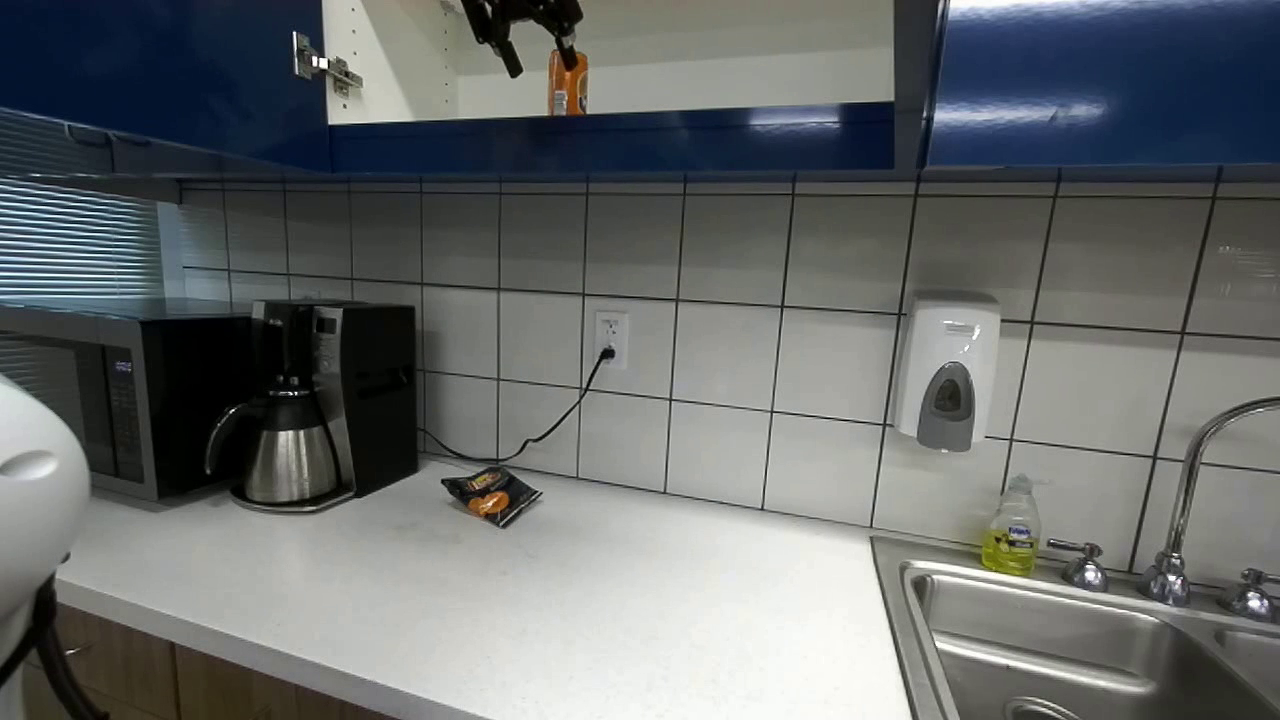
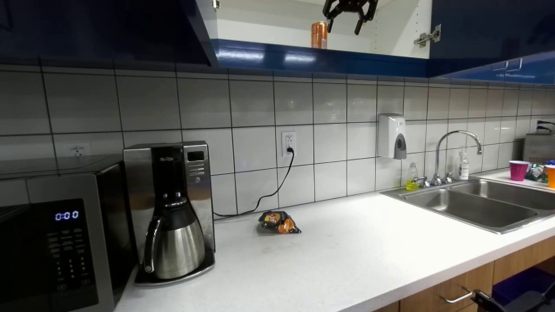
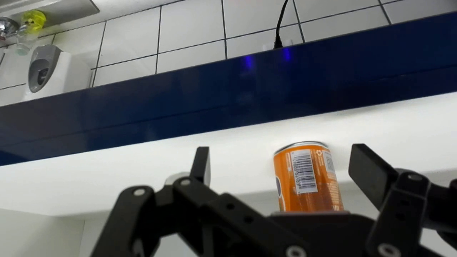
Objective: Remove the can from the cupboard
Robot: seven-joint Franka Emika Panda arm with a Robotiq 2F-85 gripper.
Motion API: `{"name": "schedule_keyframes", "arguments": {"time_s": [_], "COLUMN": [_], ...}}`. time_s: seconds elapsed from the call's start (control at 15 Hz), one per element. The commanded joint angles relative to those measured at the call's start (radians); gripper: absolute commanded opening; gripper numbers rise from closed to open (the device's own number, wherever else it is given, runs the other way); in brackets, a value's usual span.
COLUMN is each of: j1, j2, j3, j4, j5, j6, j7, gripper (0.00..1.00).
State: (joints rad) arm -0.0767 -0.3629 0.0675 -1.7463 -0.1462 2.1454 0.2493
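Gripper (image 3: 281,157) nearest, wrist view: fingers (image 3: 201,164) spread wide, nothing clamped. Can (image 3: 307,178) shows through the gap, nearer the fingertip (image 3: 369,171) at that view's right, not held. In an exterior view a fingertip (image 1: 567,55) crosses in front of its top; contact or not, can't tell.

Progress, my read: before the grasp. Cupboard (image 1: 720,85) has a door (image 1: 160,80) swung back, gripper is up at the opening. Can not taken out: stands on the shelf (image 3: 107,182), behind the blue front ledge (image 3: 228,103), which hides its base in both exterior views. Left to do: line up, close on it, lift over ledge, bring out.

Can looks: small orange cylinder, upright. Wrist view is inverted, so the silver rim (image 3: 303,144) up there should be the base; top end hidden by gripper body. White barcode panel (image 3: 304,171) and fine print face that view. No dents seen; full or drained, can't tell.

Farthest: tiled wall (image 3: 189,32), soap dispenser (image 3: 60,67) mounted on it, black cord (image 3: 281,25), yellow dish-soap bottle (image 3: 26,34) by the sink (image 3: 71,12).
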Motion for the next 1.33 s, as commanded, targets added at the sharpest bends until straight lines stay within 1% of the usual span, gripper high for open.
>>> {"name": "schedule_keyframes", "arguments": {"time_s": [0.0, 0.2, 0.53, 0.8, 1.13, 1.2, 1.27], "j1": [-0.003, 0.000, 0.010, 0.025, 0.049, 0.034, 0.036], "j2": [0.082, 0.132, 0.212, 0.270, 0.332, 0.338, 0.350], "j3": [0.019, 0.023, 0.025, 0.018, 0.009, 0.025, 0.024], "j4": [0.113, 0.173, 0.287, 0.375, 0.458, 0.464, 0.479], "j5": [-0.015, -0.024, -0.046, -0.047, -0.039, -0.038, -0.037], "j6": [-0.045, -0.062, -0.131, -0.194, -0.242, -0.246, -0.253], "j7": [0.058, 0.082, 0.118, 0.117, 0.105, 0.105, 0.105], "gripper": [1.00, 1.00, 1.00, 1.00, 1.00, 1.00, 1.00]}}
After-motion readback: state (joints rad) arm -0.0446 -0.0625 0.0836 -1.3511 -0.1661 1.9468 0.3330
